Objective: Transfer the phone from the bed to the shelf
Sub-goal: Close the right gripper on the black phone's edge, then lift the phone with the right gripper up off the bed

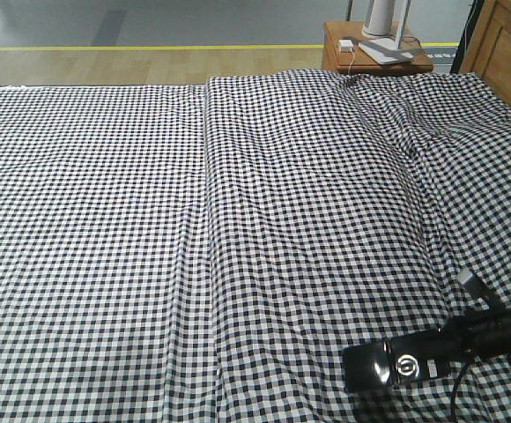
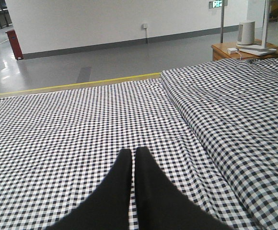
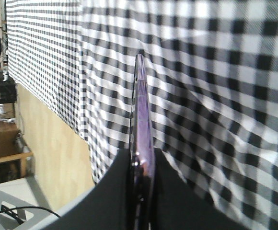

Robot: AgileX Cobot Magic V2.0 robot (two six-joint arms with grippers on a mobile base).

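Glossy black glass is all the right gripper [image 3: 143,165] has to bite on. Its two fingers are pinched onto one end of the phone [image 3: 141,110], and most of the slim body juts out past them, low over the gingham bed [image 1: 150,220] near its front edge. A quick swing toward the shelf could lever the phone loose or let it slide out. The left gripper [image 2: 133,160] hovers over the sheet, fingers pressed together on nothing.

Bright, even indoor light; the phone [image 1: 395,366] shows glare, and the right wrist view is blurred.
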